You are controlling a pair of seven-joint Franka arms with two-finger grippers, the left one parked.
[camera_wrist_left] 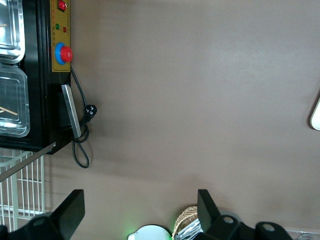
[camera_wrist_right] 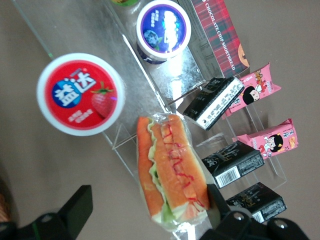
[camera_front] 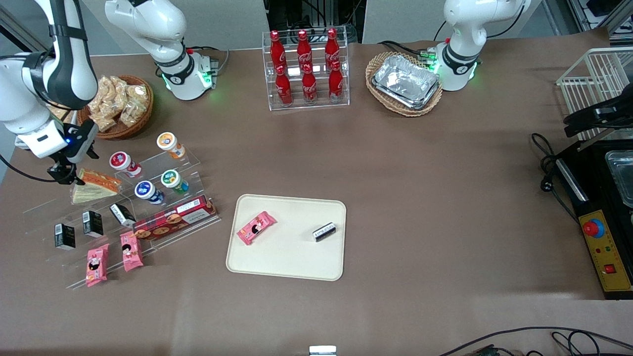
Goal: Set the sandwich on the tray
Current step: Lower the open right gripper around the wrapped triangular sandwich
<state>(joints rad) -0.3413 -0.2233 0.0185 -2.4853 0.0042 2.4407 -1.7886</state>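
The sandwich (camera_front: 95,186) is a wrapped wedge with an orange-red filling edge, lying on the clear acrylic display steps (camera_front: 123,207) toward the working arm's end of the table. My right gripper (camera_front: 66,173) hovers just over the sandwich's end and is open. In the right wrist view the sandwich (camera_wrist_right: 171,170) lies between the spread fingers, close against one fingertip (camera_wrist_right: 216,200), while the other stands well apart. The cream tray (camera_front: 292,259) sits mid-table, nearer the front camera, holding a pink snack packet (camera_front: 255,228) and a small black-and-white pack (camera_front: 325,231).
Yogurt cups (camera_front: 122,162), small black cartons (camera_front: 92,223), a tartan biscuit box (camera_front: 174,218) and pink packets (camera_front: 131,250) share the display steps. A snack basket (camera_front: 120,106), a cola rack (camera_front: 306,69) and a basket of foil trays (camera_front: 405,83) stand farther away.
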